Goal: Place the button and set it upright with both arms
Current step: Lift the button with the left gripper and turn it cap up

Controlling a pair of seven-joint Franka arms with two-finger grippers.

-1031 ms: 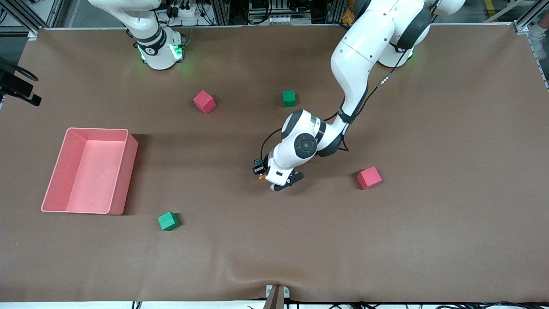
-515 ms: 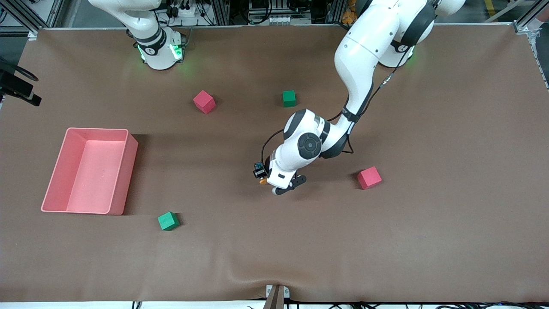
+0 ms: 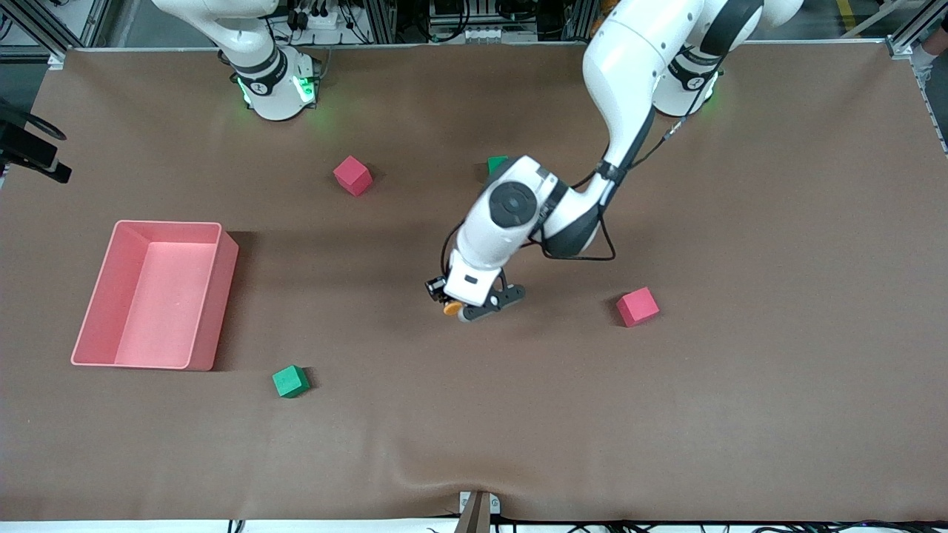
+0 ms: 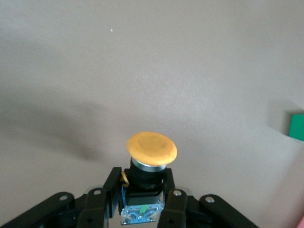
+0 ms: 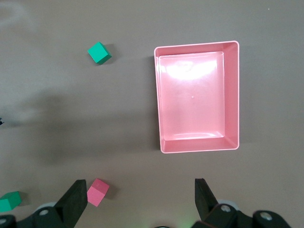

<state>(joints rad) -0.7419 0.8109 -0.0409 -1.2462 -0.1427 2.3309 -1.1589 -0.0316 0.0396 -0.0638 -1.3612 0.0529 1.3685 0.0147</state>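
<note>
— What colours does the button (image 4: 151, 151) show?
— An orange cap on a black body, with blue at its base (and a small green spot there).
— And around it?
— A brown counter (image 3: 740, 385), a pink bin (image 3: 157, 295), red cubes (image 3: 638, 306), green cubes (image 3: 290, 381), white arms banded black.

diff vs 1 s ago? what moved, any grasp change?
The left arm's elbow and wrist swung up toward the bases, now hiding most of the green cube nearest them. The left gripper rose, staying shut on the button at mid-table. No new grasp, no release. The right gripper waits open, high over the table behind the pink bin. Bin and other cubes did not move.
</note>
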